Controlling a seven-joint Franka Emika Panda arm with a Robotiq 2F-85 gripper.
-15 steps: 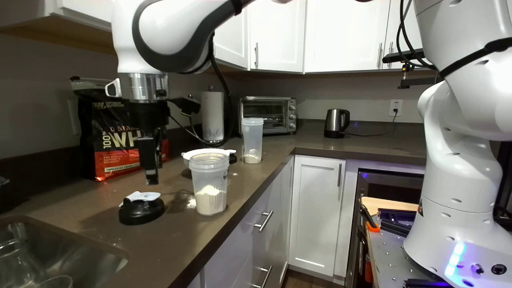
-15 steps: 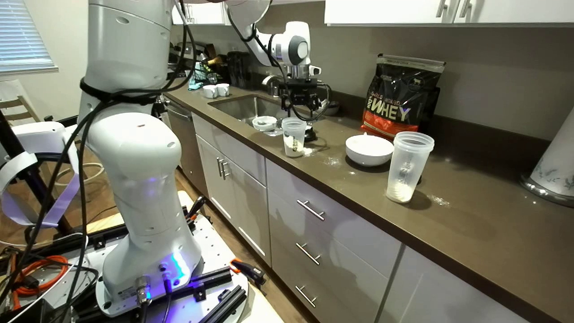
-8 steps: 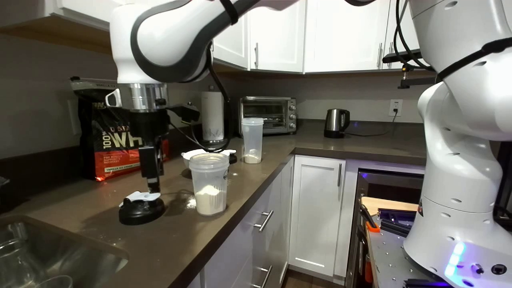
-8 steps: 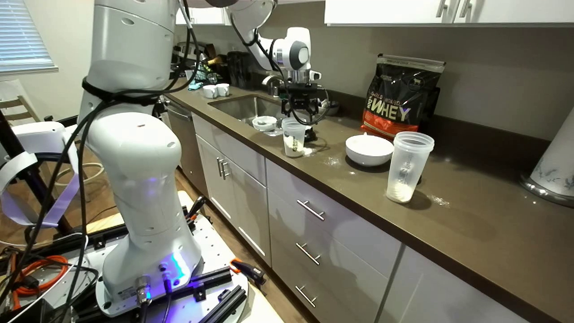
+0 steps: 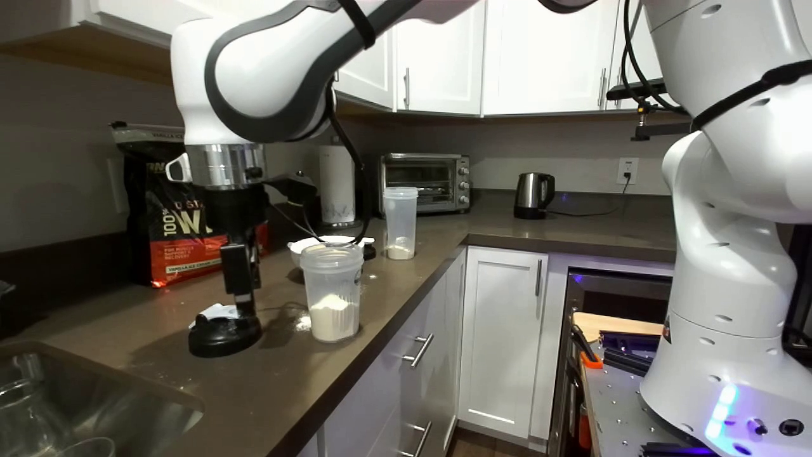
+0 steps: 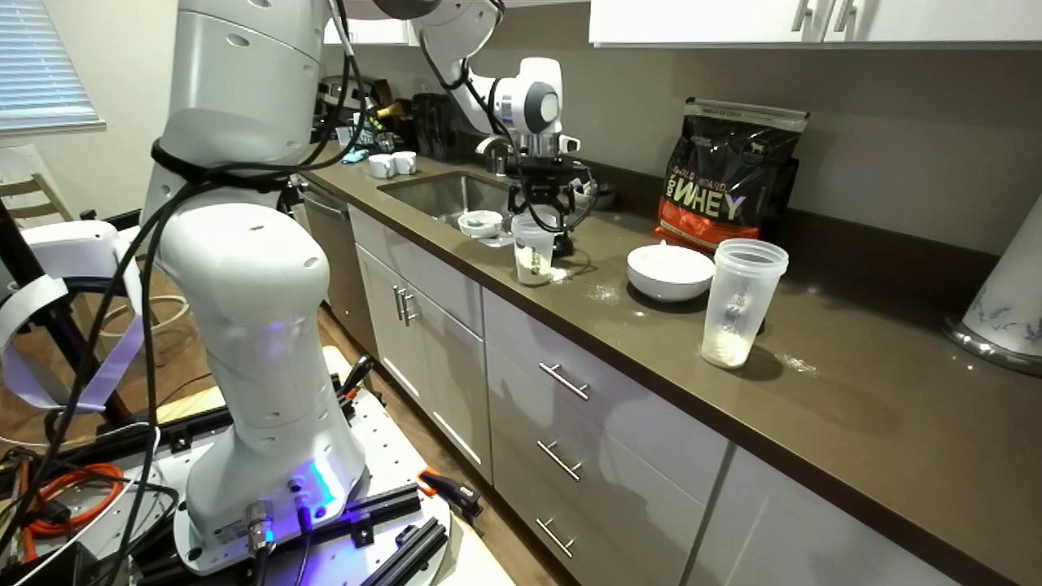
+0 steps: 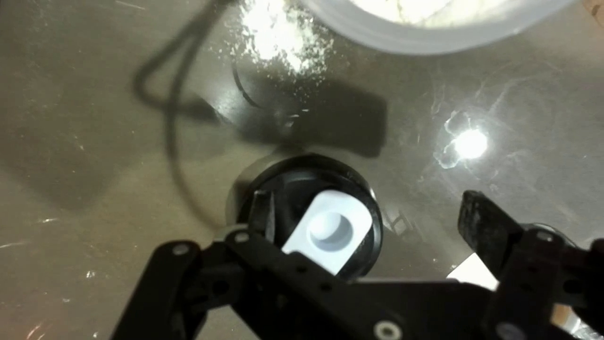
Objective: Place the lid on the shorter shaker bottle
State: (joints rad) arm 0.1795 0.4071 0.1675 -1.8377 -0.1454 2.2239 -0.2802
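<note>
The black lid with its pale patch lies on the counter beside the shorter shaker bottle. In the wrist view, the lid is below the left finger. My gripper is open and empty, its left finger over the lid's edge area and its right finger over bare counter. In an exterior view, the gripper has its visible fingertip by the lid in the picture; contact cannot be told. The shorter bottle stands upright and uncovered, with white powder inside; its rim shows in the wrist view.
The taller shaker bottle and a white bowl stand farther along the counter. A whey bag leans at the wall. A sink borders the lid's side. Powder is spilled near the shorter bottle.
My gripper has moved down above the lid, but whether its fingers touch the lid cannot be told. The lid and bottles have not moved.
</note>
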